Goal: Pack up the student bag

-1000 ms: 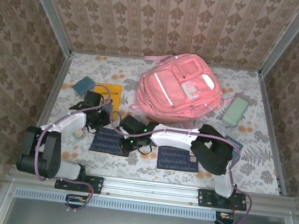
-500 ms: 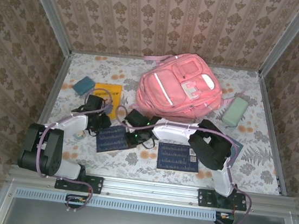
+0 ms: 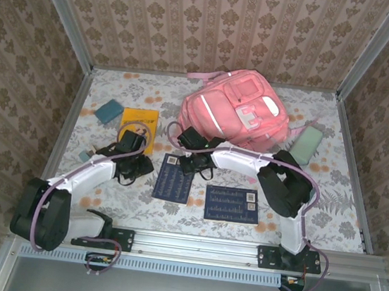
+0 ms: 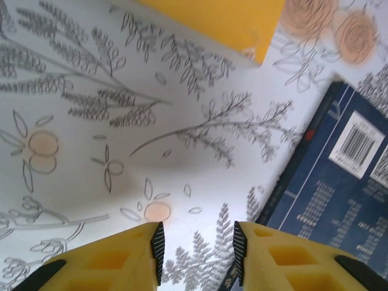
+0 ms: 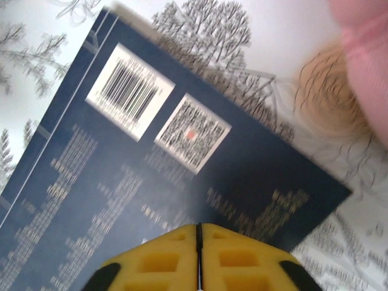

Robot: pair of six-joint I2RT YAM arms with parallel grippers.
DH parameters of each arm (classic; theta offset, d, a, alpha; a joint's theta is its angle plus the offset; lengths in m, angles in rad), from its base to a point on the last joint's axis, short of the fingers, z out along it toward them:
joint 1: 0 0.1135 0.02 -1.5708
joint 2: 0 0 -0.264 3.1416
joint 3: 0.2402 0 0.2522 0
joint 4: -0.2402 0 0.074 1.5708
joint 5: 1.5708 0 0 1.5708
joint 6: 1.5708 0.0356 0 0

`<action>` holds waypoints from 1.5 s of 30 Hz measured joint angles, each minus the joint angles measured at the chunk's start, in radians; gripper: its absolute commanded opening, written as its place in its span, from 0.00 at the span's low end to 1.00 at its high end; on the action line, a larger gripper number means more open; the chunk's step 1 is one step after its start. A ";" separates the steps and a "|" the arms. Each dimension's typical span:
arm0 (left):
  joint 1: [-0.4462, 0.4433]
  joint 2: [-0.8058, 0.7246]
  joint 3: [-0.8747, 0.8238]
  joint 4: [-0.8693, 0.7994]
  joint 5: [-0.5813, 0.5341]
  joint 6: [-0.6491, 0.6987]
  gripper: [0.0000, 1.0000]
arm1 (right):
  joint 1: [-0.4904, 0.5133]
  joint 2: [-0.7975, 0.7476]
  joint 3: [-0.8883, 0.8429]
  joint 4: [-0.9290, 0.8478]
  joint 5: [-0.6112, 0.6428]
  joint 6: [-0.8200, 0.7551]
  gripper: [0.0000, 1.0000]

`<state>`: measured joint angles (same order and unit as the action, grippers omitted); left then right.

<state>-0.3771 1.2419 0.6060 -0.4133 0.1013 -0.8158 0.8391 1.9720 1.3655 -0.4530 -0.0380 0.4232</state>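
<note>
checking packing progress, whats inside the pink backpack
Its inside cannot be seen: pink fabric of the student bag covers it. Lying outside on the table: a centre dark blue book, a nearer dark blue book, a yellow book and a green case.

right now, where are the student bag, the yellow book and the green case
student bag (image 3: 235, 118): top external view, middle of its front panel
yellow book (image 3: 141, 118): top external view, upper part of its cover
green case (image 3: 307, 144): top external view, its middle
</note>
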 measured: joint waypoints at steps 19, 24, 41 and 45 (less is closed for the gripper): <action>-0.017 0.076 -0.068 0.202 0.200 0.100 0.56 | -0.002 -0.101 -0.247 0.148 -0.109 0.465 0.31; -0.027 0.098 -0.068 0.218 0.201 0.111 0.54 | -0.014 -0.094 -0.248 0.172 -0.135 0.500 0.24; -0.063 0.124 -0.113 0.390 0.317 0.070 0.45 | -0.038 -0.079 -0.247 0.219 -0.158 0.497 0.21; -0.137 0.083 -0.153 0.475 0.476 0.016 0.42 | -0.036 -0.079 -0.247 0.238 -0.161 0.497 0.21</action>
<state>-0.5137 1.3251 0.4534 0.0616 0.5777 -0.7998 0.8032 1.8935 1.1183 -0.2153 -0.1986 0.9203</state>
